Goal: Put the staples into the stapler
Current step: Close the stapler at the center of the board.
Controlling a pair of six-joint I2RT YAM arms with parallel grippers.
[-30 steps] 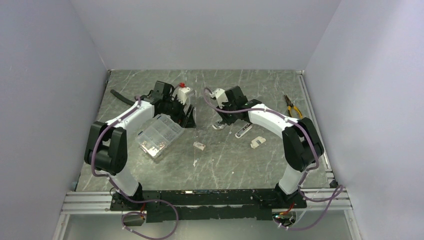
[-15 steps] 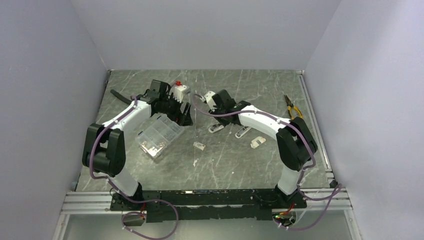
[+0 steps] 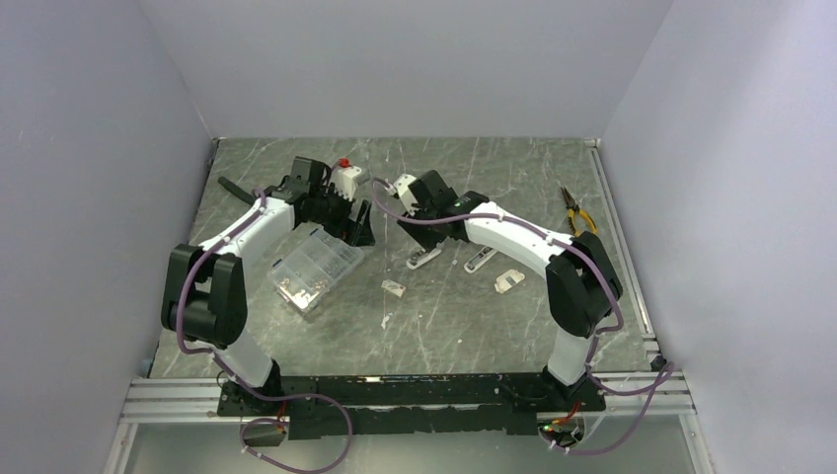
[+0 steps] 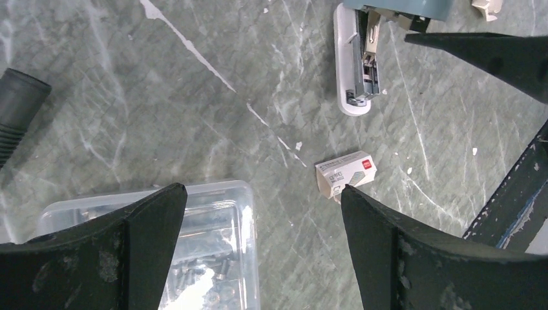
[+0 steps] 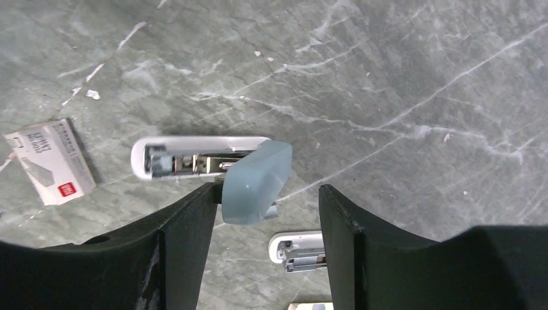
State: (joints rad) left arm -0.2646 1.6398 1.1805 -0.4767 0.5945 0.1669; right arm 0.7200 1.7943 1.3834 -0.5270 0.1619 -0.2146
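Grey-green marble worktop (image 5: 388, 77), stapler (image 5: 200, 157) lying hinged open. My right pincer (image 5: 268, 189) sits loosely around its blue lid, not clamping. Staples box (image 5: 50, 161) lies just off the stapler's nose. Left pincer (image 4: 262, 188) gapes wide nearby, empty.

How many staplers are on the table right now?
2. A white stapler, its grey-blue lid swung open, lies near the small white staple box; a second white stapler lies beside it. More could be hidden from these views.
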